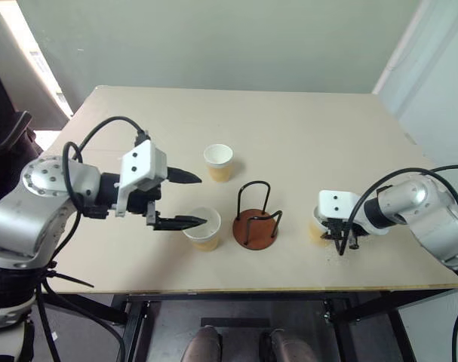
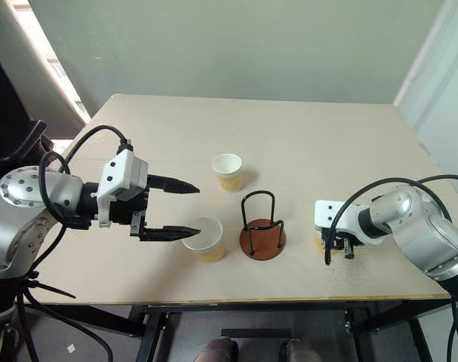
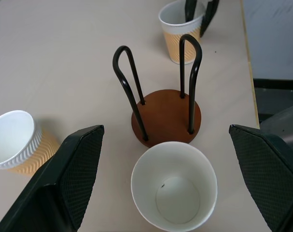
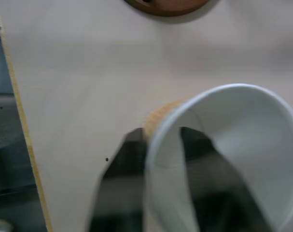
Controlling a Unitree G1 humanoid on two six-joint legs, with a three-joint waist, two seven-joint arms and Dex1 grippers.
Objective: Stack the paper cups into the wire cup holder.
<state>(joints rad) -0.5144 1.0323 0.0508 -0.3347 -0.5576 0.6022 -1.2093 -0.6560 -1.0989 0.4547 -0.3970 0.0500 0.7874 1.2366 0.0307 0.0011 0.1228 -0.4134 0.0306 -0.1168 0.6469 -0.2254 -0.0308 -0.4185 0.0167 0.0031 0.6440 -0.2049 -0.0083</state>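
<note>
Right gripper [image 1: 340,240] clamped on rim of right cup [image 3: 181,30], one finger inside, one outside wall, near table [image 1: 304,121] front edge. Advice: lift straight before carrying, rim grip may tilt cup.

Left gripper [image 1: 185,200] apart, straddling middle cup [image 1: 202,227], not touching. Holder [image 1: 256,223] empty, between those cups. Far cup [image 1: 219,161] upright, behind holder.

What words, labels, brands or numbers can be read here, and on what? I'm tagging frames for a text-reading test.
None: no readable text in any view.
The paper cups bear only a wavy tan pattern, no print.
The wire cup holder and the table are bare of markings.
</note>
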